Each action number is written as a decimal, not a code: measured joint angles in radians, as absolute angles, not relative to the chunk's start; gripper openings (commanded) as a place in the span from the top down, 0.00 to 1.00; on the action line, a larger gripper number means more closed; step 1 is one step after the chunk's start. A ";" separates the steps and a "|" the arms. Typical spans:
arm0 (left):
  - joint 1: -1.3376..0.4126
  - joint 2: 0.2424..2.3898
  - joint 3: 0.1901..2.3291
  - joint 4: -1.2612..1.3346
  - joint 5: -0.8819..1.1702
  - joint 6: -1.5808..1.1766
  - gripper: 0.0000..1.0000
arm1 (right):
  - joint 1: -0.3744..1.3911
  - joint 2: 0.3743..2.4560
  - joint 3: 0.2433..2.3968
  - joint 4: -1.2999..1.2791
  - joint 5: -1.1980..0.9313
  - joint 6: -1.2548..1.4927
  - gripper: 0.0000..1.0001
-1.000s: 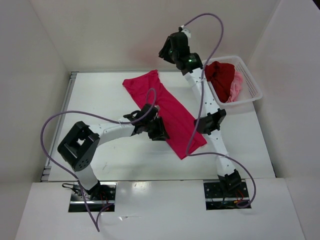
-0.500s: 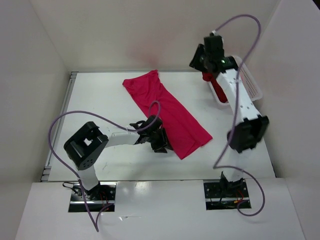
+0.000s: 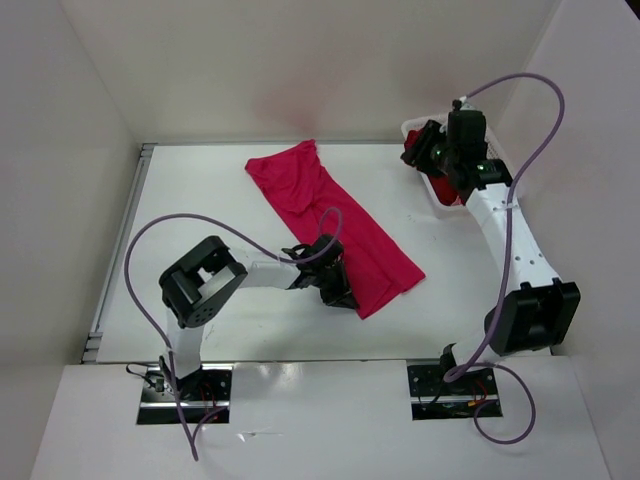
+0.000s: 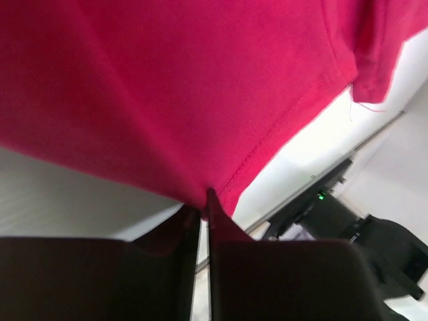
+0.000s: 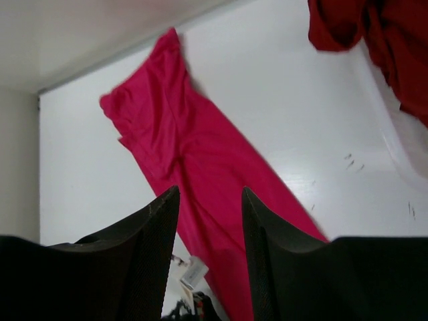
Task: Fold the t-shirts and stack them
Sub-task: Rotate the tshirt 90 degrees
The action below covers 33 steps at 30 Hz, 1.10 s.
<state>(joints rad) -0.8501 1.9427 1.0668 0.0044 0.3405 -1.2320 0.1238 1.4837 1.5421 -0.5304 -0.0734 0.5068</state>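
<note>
Crimson-pink t-shirt (image 3: 360, 240), a long soft knit strip, hem pinched between left fingers (image 4: 134, 281); right fingers (image 5: 144, 257) apart, empty.

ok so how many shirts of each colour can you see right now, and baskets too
crimson-pink shirt: 1
dark red shirt: 1
basket: 1
total: 3, though more may lie hidden in the basket

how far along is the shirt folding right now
Done: the crimson-pink shirt lies folded into a long strip. In hand: the left gripper has its jaws pinched on that strip's near hem. Left: finishing this fold, then the dark red shirt in the basket, near the open right gripper; nothing is stacked.
</note>
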 measured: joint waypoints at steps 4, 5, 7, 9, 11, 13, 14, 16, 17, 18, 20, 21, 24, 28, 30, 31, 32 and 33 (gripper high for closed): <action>-0.844 1.929 1.063 -0.027 0.342 -1.197 1.00 | 0.129 1.481 1.424 -0.527 -0.108 0.508 0.52; -0.839 1.913 1.052 -0.041 0.342 -1.176 1.00 | 0.134 1.480 1.403 -0.527 -0.111 0.508 0.52; -0.816 1.868 1.027 -0.092 0.348 -1.121 1.00 | 0.160 1.478 1.364 -0.525 -0.115 0.509 0.52; -0.788 1.820 1.000 -0.141 0.359 -1.065 1.00 | 0.205 1.471 1.329 -0.520 -0.117 0.516 0.52; -0.760 1.771 0.964 -0.188 0.387 -1.015 1.00 | 0.263 1.461 1.287 -0.510 -0.126 0.526 0.52; -0.749 1.721 0.916 -0.231 0.419 -0.968 1.00 | 0.321 1.460 1.260 -0.504 -0.131 0.537 0.52; -0.748 1.693 0.889 -0.257 0.434 -0.949 1.00 | 0.350 1.462 1.246 -0.498 -0.133 0.543 0.52; -0.748 1.635 0.839 -0.321 0.469 -0.916 0.95 | 0.400 1.469 1.234 -0.494 -0.135 0.556 0.52; -0.744 1.602 0.812 -0.347 0.491 -0.905 0.94 | 0.426 1.477 1.234 -0.492 -0.136 0.561 0.52; -0.741 1.568 0.785 -0.369 0.511 -0.891 0.91 | 0.451 1.487 1.234 -0.483 -0.135 0.569 0.52; -0.728 1.497 0.735 -0.427 0.548 -0.868 0.76 | 0.497 1.509 1.234 -0.467 -0.133 0.579 0.52; -0.716 1.465 0.716 -0.455 0.559 -0.855 0.59 | 0.519 1.522 1.234 -0.463 -0.133 0.584 0.52; -0.645 1.368 0.682 -0.563 0.572 -0.804 0.18 | 0.559 1.554 1.234 -0.457 -0.135 0.591 0.52; -0.542 1.340 0.773 -0.676 0.527 -0.761 0.21 | 0.562 1.571 1.234 -0.456 -0.115 0.595 0.62; -0.501 1.355 0.862 -0.692 0.506 -0.739 0.26 | 0.560 1.574 1.234 -0.455 -0.105 0.593 0.83; -0.476 1.368 0.910 -0.681 0.500 -0.733 0.29 | 0.559 1.575 1.234 -0.453 -0.102 0.591 0.90; -0.450 1.380 0.947 -0.663 0.497 -0.731 0.38 | 0.559 1.577 1.234 -0.451 -0.101 0.592 0.95; -0.414 1.396 0.982 -0.635 0.498 -0.733 0.41 | 0.559 1.578 1.234 -0.448 -0.097 0.591 1.00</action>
<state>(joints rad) -0.4141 1.3956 0.9825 -0.6350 0.4976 -0.7326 0.5587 1.5784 1.2343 -0.4484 -0.0975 0.5915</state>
